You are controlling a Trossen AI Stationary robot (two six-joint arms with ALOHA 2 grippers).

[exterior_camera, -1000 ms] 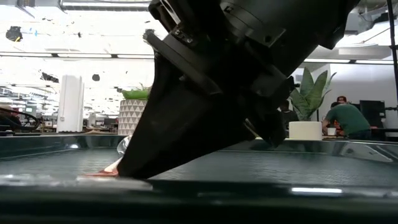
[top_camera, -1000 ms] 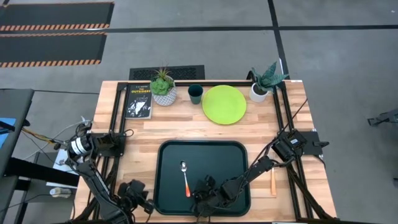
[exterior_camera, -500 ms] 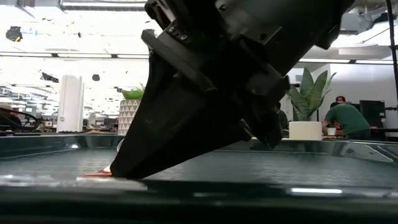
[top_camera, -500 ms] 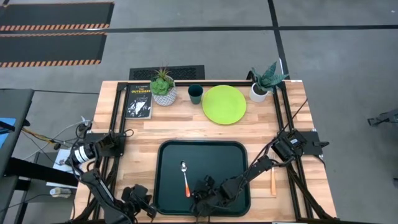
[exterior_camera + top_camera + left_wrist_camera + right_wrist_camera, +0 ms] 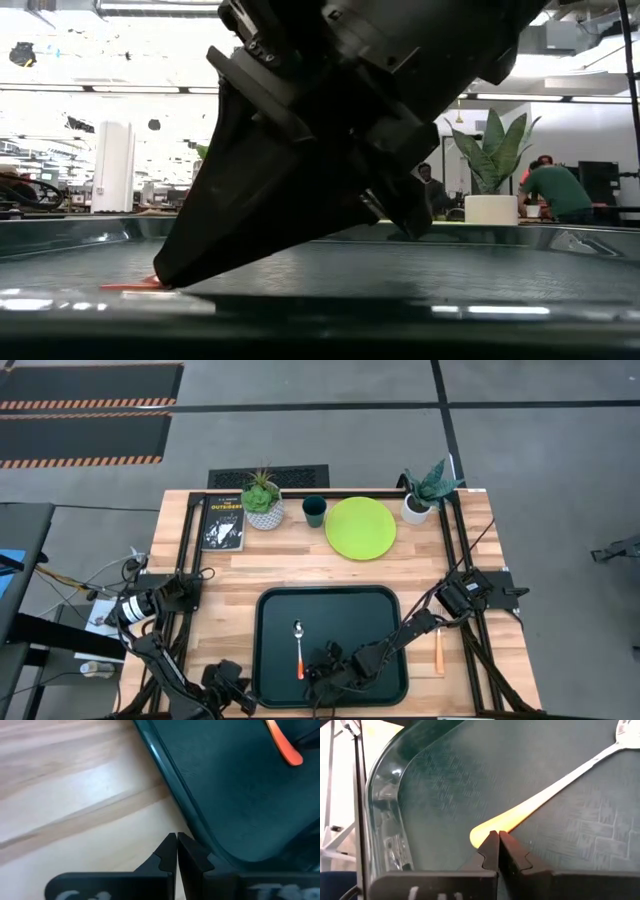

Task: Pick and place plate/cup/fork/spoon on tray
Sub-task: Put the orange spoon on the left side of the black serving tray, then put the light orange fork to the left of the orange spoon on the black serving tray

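Note:
The dark tray (image 5: 385, 600) lies at the table's near middle. The spoon (image 5: 299, 648) lies flat in it with its bowl toward the far side. My right gripper (image 5: 313, 678) is shut, low over the tray floor at the spoon's orange handle end. My left gripper (image 5: 240, 696) is shut at the tray's near-left corner. The fork (image 5: 438, 650) lies on the wood to the right of the tray. The lime-green plate (image 5: 361, 527) and the dark cup (image 5: 314, 511) stand at the far side. My left gripper is shut and comes in low from the table's left. The outer side of one finger (image 5: 197, 855) lies against the tray's outer rim (image 5: 194, 831) at the near-left corner. My right gripper's shut fingertips (image 5: 492, 840) slant down onto the spoon's orange handle at its free end (image 5: 479, 834). The handle lies flat on the tray floor and sticks out past the tips (image 5: 128, 285). I cannot tell whether the fingers pinch it.
Two white pots with plants stand at the far side (image 5: 263, 510) (image 5: 418, 505). A black book (image 5: 223, 523) lies at the far left. Bare wood lies between the tray and the plate. People show in the room beyond the table (image 5: 555, 190).
The tray, with the spoon in it, has slid a little toward the table's right edge. My left gripper has gone toward the near-right, up to the tray's near-left corner. My right gripper's tip has stayed down on the tray floor and shifted a little toward the table's left.

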